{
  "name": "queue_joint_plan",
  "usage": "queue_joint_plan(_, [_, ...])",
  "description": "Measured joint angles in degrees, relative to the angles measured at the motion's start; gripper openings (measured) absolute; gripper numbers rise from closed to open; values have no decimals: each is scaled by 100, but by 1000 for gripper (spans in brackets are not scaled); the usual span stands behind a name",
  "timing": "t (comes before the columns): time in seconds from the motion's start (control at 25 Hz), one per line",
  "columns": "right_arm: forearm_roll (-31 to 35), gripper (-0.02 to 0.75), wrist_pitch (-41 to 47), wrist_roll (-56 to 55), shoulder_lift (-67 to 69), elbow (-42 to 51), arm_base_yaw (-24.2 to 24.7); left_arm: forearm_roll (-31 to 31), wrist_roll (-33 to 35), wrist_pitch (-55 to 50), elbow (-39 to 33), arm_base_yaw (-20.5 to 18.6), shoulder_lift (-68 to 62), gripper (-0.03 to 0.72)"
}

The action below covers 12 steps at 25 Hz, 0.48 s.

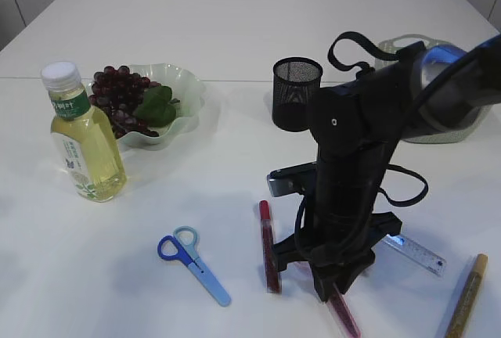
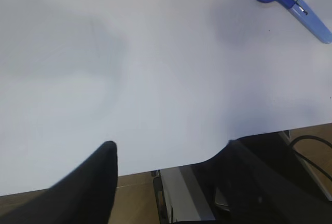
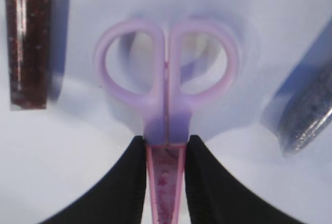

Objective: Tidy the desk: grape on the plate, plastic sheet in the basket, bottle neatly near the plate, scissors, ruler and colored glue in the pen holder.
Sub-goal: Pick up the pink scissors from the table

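My right pincer (image 3: 165,154) clasps the pink scissors (image 3: 166,86) by their blades, near right; next, lift them toward the far pen holder (image 1: 297,93).

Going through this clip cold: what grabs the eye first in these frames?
The right arm dominates the front right of the table, its gripper shut on the blade end of pink scissors lying on the table between glue tubes. Next come the bottle of yellow liquid standing at left beside the plate of grapes, and the blue scissors lying loose in front.
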<state>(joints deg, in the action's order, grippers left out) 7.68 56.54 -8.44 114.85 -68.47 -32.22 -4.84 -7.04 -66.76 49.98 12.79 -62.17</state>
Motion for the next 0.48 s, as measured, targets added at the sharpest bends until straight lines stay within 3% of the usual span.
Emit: queue_joint_plan(0.48, [0,208,262,0,-78,-288,0,0,0,25,0,0,0,465])
